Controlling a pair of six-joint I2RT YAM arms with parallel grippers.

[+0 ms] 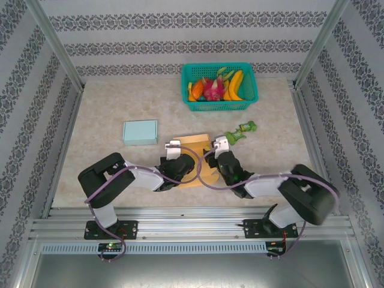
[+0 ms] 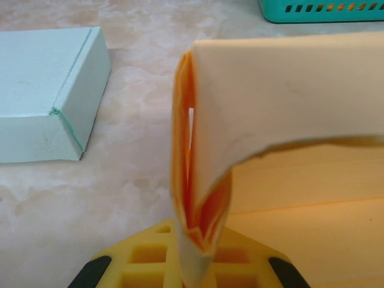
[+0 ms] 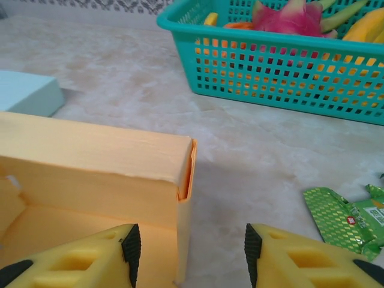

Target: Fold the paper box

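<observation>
- Tabletop (image 1: pixel 102 114), mottled beige, spread across the middle of the top view, with patterned walls around it.
- At centre left of the top view a closed pale blue box (image 1: pixel 140 132) lay flat, apart from both arms. In the left wrist view it sat in the upper left corner.
- Just right of it, the left gripper (image 1: pixel 173 146) extended from the lower left to the left edge of the orange paper box (image 1: pixel 195 157). In the left wrist view its yellow fingers (image 2: pixel 144 264) showed at the bottom edge, clamped together on an upright, doubled-over side wall of that box, which rose up the middle of the frame.
- The paper box sat at the centre of the top view, between the two grippers. It was partly folded, with its walls standing and its base flat on the table.
- The right gripper (image 1: pixel 221 144) extended from the lower right to the box's right edge. In the right wrist view its fingers (image 3: pixel 78 261) stood apart at the bottom of the frame, with the box's upright corner in the gap between them. Whether the left-hand finger touched the wall could not be told.
- A teal basket (image 1: pixel 219 87) stood at upper centre right, near the back wall, holding fruit (image 1: pixel 213 90): a pink dragon fruit, yellow bananas and something orange.
- A green packet (image 1: pixel 241 131) lay on the table just right of the right gripper, below the basket in the top view.
</observation>
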